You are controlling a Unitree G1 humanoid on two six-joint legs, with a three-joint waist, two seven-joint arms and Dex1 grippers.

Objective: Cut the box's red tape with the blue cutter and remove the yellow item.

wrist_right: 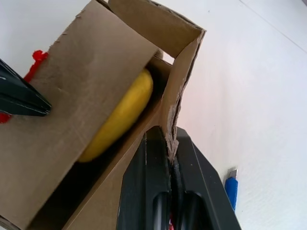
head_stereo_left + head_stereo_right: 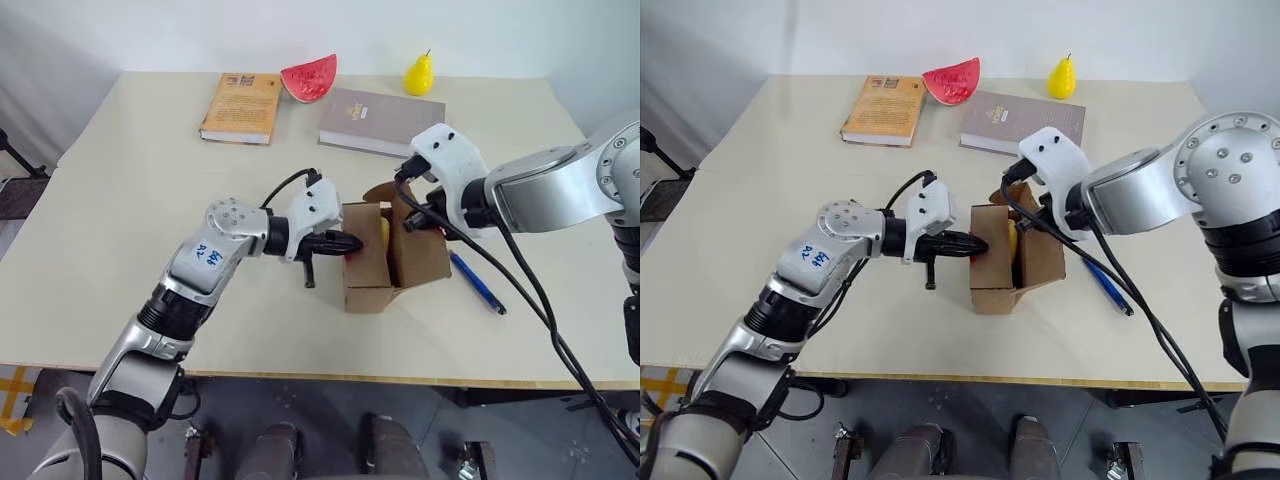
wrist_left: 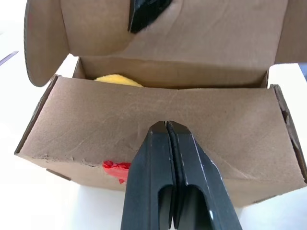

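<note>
Small brown cardboard box point(image 2: 375, 265) standing open near the middle of a pale matt tabletop point(image 2: 120, 200), one flap raised. Inside it, the smooth rounded yellow item point(image 1: 120, 115) is largely hidden by a box flap. A torn scrap of bright red tape point(image 3: 116, 168) clings to the box's lower edge. The right gripper point(image 1: 169, 158) pinches a ragged flap edge between closed black fingers. The left gripper point(image 3: 168, 132), jaws pressed together and empty, touches the box's outer wall. The slim blue pen-shaped cutter point(image 2: 477, 283) lies on the table just beside the box, partly crossed by cables.
</note>
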